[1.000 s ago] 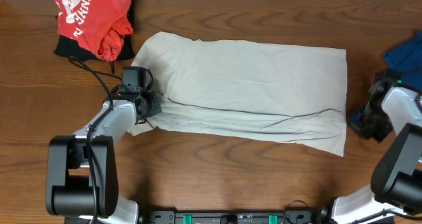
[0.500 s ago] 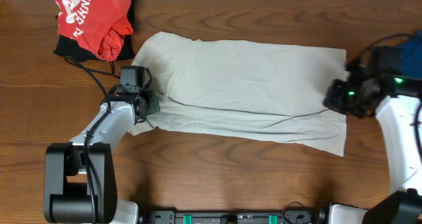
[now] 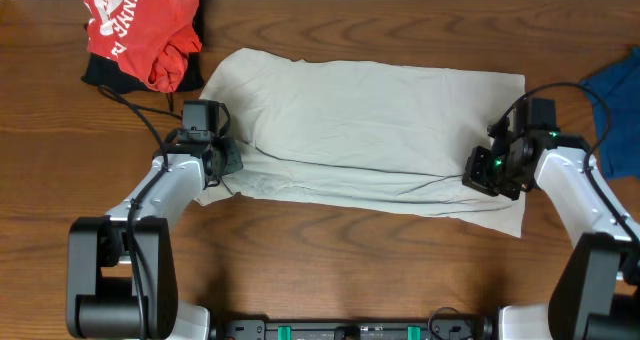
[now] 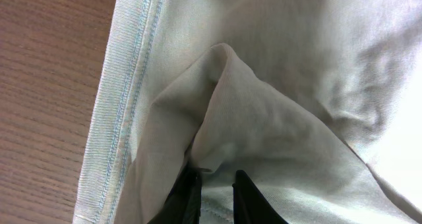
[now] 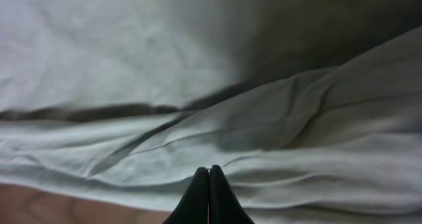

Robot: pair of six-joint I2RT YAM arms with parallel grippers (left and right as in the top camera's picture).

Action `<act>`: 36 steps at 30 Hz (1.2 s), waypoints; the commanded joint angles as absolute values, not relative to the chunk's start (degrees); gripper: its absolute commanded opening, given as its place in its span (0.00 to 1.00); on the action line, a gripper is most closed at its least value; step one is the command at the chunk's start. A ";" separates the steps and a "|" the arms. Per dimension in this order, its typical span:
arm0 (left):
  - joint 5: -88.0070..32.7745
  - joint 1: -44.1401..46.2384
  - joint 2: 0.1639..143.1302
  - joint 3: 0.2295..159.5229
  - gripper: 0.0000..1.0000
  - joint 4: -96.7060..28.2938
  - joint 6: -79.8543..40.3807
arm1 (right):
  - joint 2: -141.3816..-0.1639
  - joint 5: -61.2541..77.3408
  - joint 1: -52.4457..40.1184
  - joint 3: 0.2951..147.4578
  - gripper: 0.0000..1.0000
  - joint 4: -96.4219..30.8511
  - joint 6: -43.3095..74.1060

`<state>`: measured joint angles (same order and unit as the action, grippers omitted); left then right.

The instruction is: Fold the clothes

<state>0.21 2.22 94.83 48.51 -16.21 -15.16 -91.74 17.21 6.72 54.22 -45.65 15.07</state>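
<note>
Shirts: one large pale beige shirt [image 3: 380, 130] of thin, soft, plain fabric. It lies spread in a long rectangle across the middle of the tabletop.
Other cloths: three. One crumpled red garment [image 3: 140, 30] with white letters lies at the far left, on top of one black cloth [image 3: 98, 72]. One blue cloth [image 3: 612, 90] lies at the right edge, partly cut off by the frame.
Arms: two, white and black, one at each short end of the shirt.
Grip, left: the left pincer [image 4: 215, 184] is slightly open at a raised fold of the shirt at its left end, and the fabric rises as a ridge from between the dark fingers [image 4: 187, 192].
Grip, right: the right pincer [image 5: 209, 176] has its tips pressed together with nothing between them. It is over the near right part of the shirt, and I cannot tell if it touches the fabric.
Texture: the shirt has long soft creases along its near side. Its left edge has a hem [image 4: 122, 112] with two lines of stitching.
Surface: a brown wooden tabletop [image 3: 330, 265] with visible grain.
Room: only a narrow pale strip shows beyond the far edge.
</note>
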 commanded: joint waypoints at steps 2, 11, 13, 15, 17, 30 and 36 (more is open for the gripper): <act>0.67 1.67 94.06 48.62 0.19 -16.45 -15.07 | -94.87 15.59 7.81 53.87 0.01 -45.15 15.51; 0.71 1.67 94.06 48.62 0.18 -16.47 -15.05 | -100.22 5.78 8.49 53.87 0.01 -45.58 19.16; 0.71 1.67 94.06 48.62 0.19 -16.51 -15.05 | -100.31 3.07 9.34 53.87 0.01 -46.00 19.27; 0.71 1.67 94.06 48.62 0.19 -16.69 -15.05 | -100.31 1.17 10.20 53.87 0.01 -46.59 19.27; 0.71 1.67 94.06 48.62 0.19 -17.10 -15.07 | -100.29 -0.82 11.03 53.87 0.01 -47.48 19.27; 0.71 1.67 94.06 48.62 0.15 -23.27 -22.26 | -100.31 -6.07 16.08 53.89 0.07 -46.68 19.22; 0.62 1.67 94.06 48.62 0.12 -28.12 -31.05 | -100.31 -6.04 16.75 53.89 0.13 -44.12 18.65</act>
<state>0.19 2.02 94.80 48.49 -26.70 -25.04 -99.85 -1.85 15.86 54.22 -45.60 18.74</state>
